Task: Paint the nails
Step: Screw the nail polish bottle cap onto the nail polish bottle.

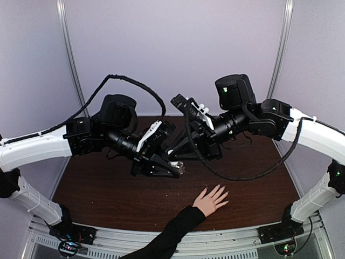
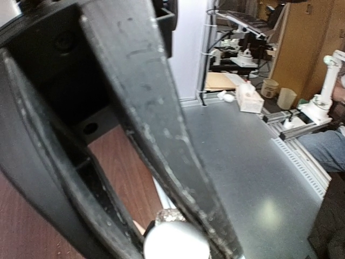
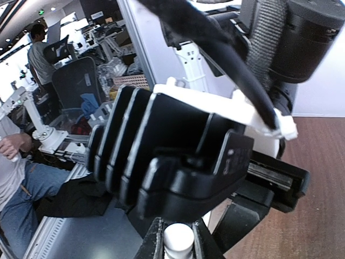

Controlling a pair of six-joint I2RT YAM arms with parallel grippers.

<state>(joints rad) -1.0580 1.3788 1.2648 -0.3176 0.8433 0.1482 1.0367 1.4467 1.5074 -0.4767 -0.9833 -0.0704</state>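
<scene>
A light-skinned hand with a black sleeve lies flat on the brown table at the front middle, fingers spread. Its nails are small but can be made out. My two grippers meet above the table's middle, behind the hand. My left gripper is shut on a small glittery bottle, which has a white cap. My right gripper is shut on the white cap and faces the left gripper's black body. In the top view the bottle shows between the grippers.
Both arms reach over the back half of the table, with black cables looping beside them. Pale booth walls and metal posts close in the back and sides. An aluminium rail runs along the front edge.
</scene>
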